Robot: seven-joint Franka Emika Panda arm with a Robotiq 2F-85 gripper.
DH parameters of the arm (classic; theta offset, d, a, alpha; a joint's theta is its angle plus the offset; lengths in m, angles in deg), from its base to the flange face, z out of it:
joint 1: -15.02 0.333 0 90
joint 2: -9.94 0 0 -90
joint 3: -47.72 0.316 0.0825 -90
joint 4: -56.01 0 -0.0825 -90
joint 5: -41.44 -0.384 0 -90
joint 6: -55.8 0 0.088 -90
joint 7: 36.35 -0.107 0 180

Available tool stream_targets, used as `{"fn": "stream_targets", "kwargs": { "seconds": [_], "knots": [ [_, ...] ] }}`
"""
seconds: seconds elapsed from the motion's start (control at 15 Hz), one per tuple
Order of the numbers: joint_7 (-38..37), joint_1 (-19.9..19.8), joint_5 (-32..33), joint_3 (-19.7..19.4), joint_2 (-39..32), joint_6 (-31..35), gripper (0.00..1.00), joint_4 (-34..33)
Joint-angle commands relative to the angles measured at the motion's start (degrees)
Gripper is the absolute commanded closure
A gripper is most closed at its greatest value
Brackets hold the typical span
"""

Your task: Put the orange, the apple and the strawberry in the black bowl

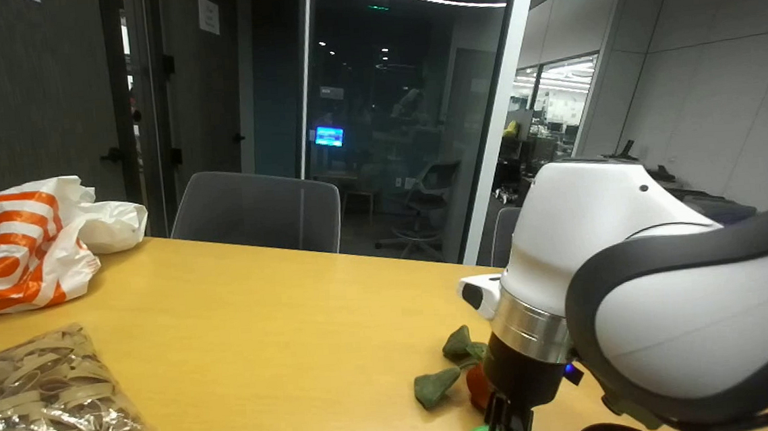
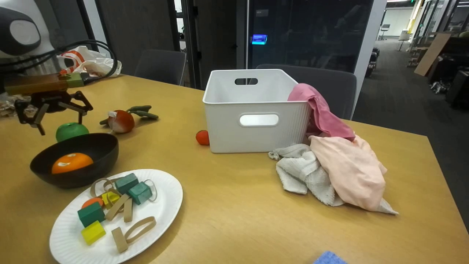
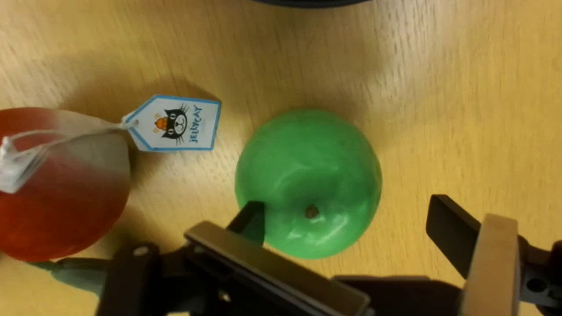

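The orange lies inside the black bowl in an exterior view. The bowl's rim also shows at the top edge of the wrist view. The green apple stands on the table just behind the bowl; in the wrist view the apple lies under the jaws. My gripper is open and empty above the apple. One fingertip overlaps the apple's left side in the picture, the other is out to its right. The red strawberry lies against the white bin's corner.
A red-orange plush fruit with green leaves and a tag lies close beside the apple. A white plate with blocks and bands stands before the bowl. A white bin and cloths stand further along the table.
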Motion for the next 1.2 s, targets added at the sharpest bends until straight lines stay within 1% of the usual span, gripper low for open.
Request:
{"fn": "stream_targets", "kwargs": {
  "seconds": [0.0, 0.07, 0.13, 0.2, 0.33, 0.53, 0.6, 0.73, 0.87, 0.93, 1.07, 1.13],
  "knots": [
    [2.7, -2.2, -0.5, 1.5, -3.3, 1.8, 0.25, -2.3],
    [2.9, -2.6, -0.6, 1.7, -3.6, 2.2, 0.26, -2.5],
    [3.5, -3.0, -0.9, 1.8, -3.4, 3.0, 0.32, -2.3],
    [3.9, -3.4, -1.2, 2.0, -3.5, 3.2, 0.41, -2.6],
    [4.3, -4.0, -1.3, 2.1, -3.3, 3.4, 0.43, -2.4],
    [3.2, -4.9, -0.7, 1.8, -0.3, 2.4, 0.43, -1.0],
    [3.8, -5.4, -1.8, 1.7, 1.6, 1.3, 0.43, -0.2],
    [2.0, -6.3, -2.8, 0.9, 5.9, 0.0, 0.43, 2.1],
    [0.2, -7.3, -4.0, -0.6, 10.7, -2.6, 0.43, 4.4],
    [-1.8, -7.9, -3.5, -1.7, 13.0, -3.8, 0.43, 5.7],
    [-5.1, -8.9, -2.6, -4.0, 17.6, -8.0, 0.43, 8.2],
    [-5.6, -9.2, -3.2, -5.3, 20.1, -10.0, 0.43, 9.6]
  ]
}}
